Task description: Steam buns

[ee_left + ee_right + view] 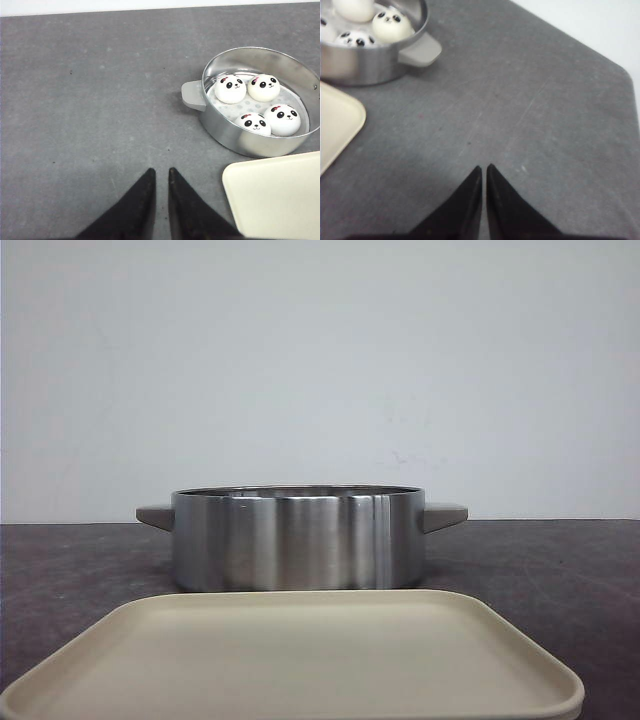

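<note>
Several glossy white panda-face buns [263,87] sit inside a round steel steamer pot [235,135] with grey handles. In the front view the pot [300,540] stands mid-table and its wall hides the buns. In the right wrist view the buns [392,25] show inside the pot [360,65]. My left gripper [161,171] is shut and empty, over bare table to the side of the pot. My right gripper [484,166] is shut and empty, over bare table on the pot's other side. Neither gripper shows in the front view.
A cream rounded-corner tray [300,660] lies empty in front of the pot, near the table's front edge; it also shows in the left wrist view [275,200] and the right wrist view [335,125]. The table [560,560] is dark grey; a white wall stands behind.
</note>
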Available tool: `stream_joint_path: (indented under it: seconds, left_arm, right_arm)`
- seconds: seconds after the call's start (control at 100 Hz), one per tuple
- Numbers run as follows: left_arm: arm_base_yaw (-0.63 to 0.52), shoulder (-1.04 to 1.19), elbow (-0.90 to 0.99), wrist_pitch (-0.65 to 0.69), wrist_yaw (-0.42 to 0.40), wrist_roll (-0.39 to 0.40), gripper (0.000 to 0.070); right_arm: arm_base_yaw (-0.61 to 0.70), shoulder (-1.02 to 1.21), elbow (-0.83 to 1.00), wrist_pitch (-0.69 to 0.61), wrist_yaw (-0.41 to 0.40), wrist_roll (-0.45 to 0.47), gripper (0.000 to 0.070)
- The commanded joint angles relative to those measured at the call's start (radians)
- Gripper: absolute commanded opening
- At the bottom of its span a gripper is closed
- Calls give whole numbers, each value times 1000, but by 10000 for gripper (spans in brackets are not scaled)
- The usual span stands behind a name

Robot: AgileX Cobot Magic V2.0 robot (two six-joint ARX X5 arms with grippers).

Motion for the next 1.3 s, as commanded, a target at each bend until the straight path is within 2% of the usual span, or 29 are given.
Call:
stream_joint_path:
  seconds: [0.0, 0.25, 0.4, 0.47, 0.55, 0.7, 0.79, 0.87, 0.95, 1.21, 1.29]
  left_arm:
    - [-11, 8, 17, -19, -3, -3, 0]
    - [-11, 8, 17, -19, -3, -3, 0]
    - [-11, 8, 17, -19, -3, -3, 0]
    - [-11, 8, 17, -19, -3, -3, 0]
    - [-11, 8, 17, -19, -3, -3, 0]
    - [-11, 8, 17, -19, -3, -3, 0]
    - [-11, 8, 17, -19, -3, -3, 0]
    - [-11, 8, 17, -19, -3, -3, 0]
    - [-11, 8, 17, -19, -3, -3, 0]
    - [-11, 8, 17, -19, -3, -3, 0]
    - [-11, 8, 17, -19, -4, -3, 0]
  right_arm:
    - [-1, -20, 11, 2, 13, -15, 8]
    - [-69, -100, 11, 0, 3, -26, 8]
    - [-153, -103, 10, 49, -133, -24, 7]
    - [-218, -103, 7, 106, -171, -23, 8]
    - [-327, -102, -26, 264, -207, -29, 7]
    - [-539, -130, -213, 705, -280, -61, 8]
    - [-648, -157, -357, 946, -398, -60, 7]
    - [-726, -173, -458, 1068, -510, -50, 8]
    - [-781, -177, -525, 1088, -562, -48, 8]
    - [-852, -295, -719, 1168, -560, 6, 8]
    - [-851, -355, -731, 1070, -558, 13, 7]
